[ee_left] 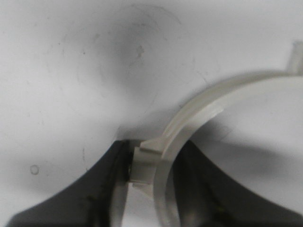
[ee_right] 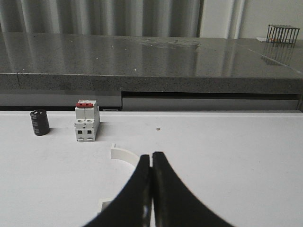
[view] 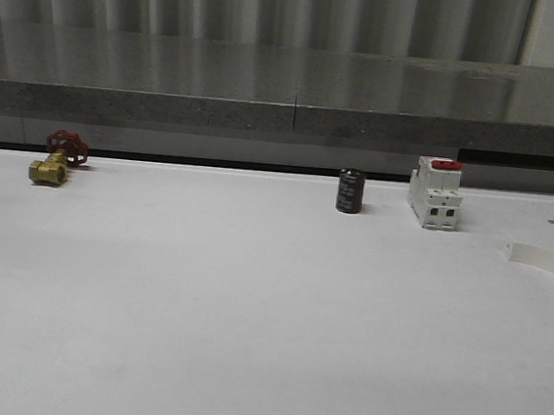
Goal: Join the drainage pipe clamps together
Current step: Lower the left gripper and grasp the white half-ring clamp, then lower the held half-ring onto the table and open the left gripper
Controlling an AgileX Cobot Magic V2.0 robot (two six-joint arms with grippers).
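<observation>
In the left wrist view my left gripper [ee_left: 154, 158] is closing on one white drainage pipe clamp [ee_left: 213, 101]. Its black fingers [ee_left: 102, 184] are around the half-ring near a small outer lug, above the white table. The second clamp [view: 547, 261] lies flat at the table's far right edge. In the right wrist view my right gripper [ee_right: 151, 155] is shut, fingertips together with nothing showing between them. It is held level, short of that second clamp [ee_right: 125, 156], whose two ends stick out beside the fingers while its middle is hidden behind them.
A white breaker with a red top [view: 436, 191] and a black cylinder [view: 349, 191] stand at the back right of the white table [view: 247, 313]. A brass valve with a red handle [view: 56, 159] lies at the back left. A grey ledge runs behind the table.
</observation>
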